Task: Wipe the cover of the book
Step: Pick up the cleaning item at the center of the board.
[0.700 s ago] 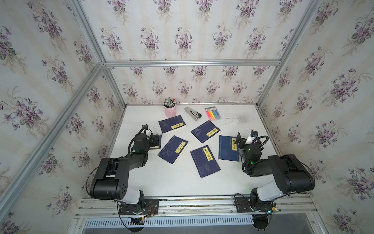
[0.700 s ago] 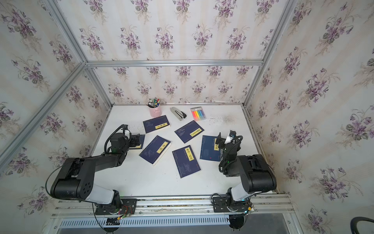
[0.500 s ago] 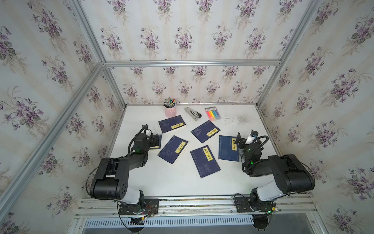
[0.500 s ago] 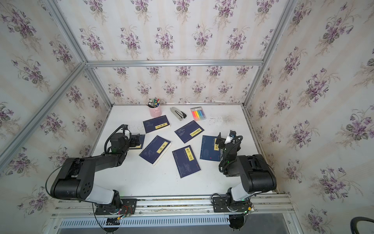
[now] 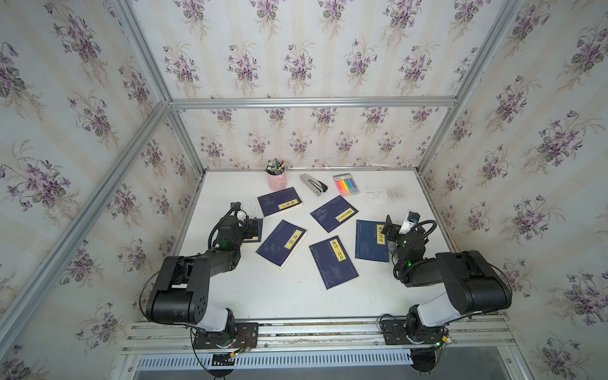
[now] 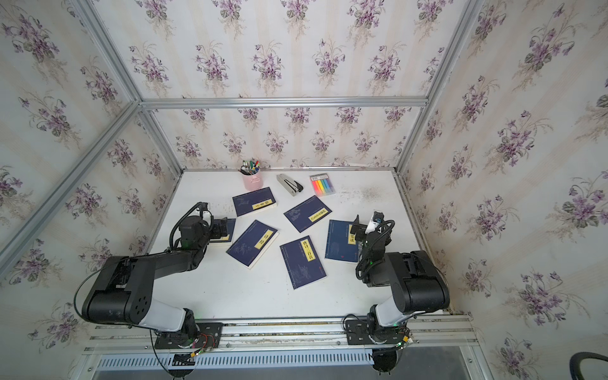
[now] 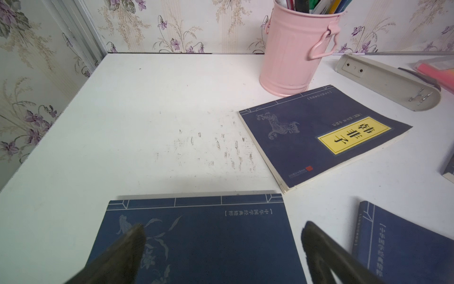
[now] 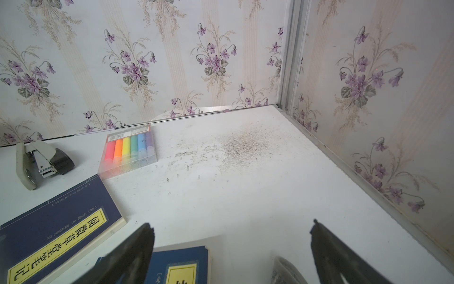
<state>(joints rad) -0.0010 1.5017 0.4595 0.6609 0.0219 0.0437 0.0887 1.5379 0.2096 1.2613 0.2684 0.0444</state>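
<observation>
Left end effector [image 7: 223,225] — jaws apart, over book [image 7: 201,255]

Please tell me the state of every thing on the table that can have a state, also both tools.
Left tool, open, empty.
Right tool, open, empty.
Book under left tool, closed, flat.
Five other books, closed, flat, covers up.
Pen cup, upright, holding pens.
Stapler, lying on its side.
Marker pack, lying flat, markers inside.
</observation>
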